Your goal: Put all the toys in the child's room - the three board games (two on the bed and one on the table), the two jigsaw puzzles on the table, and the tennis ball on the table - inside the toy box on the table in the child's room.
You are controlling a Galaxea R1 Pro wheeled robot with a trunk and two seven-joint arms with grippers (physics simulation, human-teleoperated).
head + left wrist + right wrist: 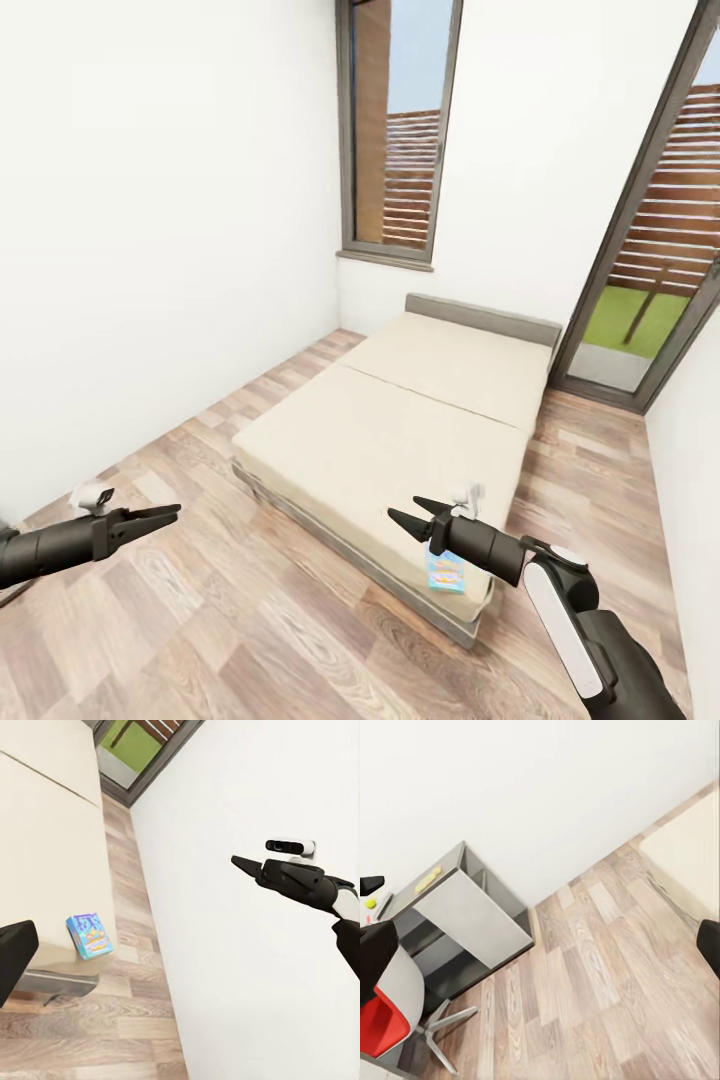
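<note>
A small blue board game (pixel 446 573) lies on the near corner of the cream bed (pixel 400 430); the same blue board game (pixel 90 935) shows in the left wrist view. My right gripper (pixel 403 508) hovers open just above and left of it, holding nothing. My left gripper (pixel 168 516) is open over the floor, left of the bed. In the right wrist view the table (pixel 472 919) stands by the wall, with a flat yellow-orange jigsaw puzzle (pixel 427 879) and the tennis ball (pixel 370 903) on top. The toy box is out of view.
Wood plank floor (pixel 250 620) surrounds the bed. A tall window (pixel 400 130) and a glass door (pixel 650 280) are behind it, with a white wall on the left. A red and grey swivel chair (pixel 390 1020) stands in front of the table.
</note>
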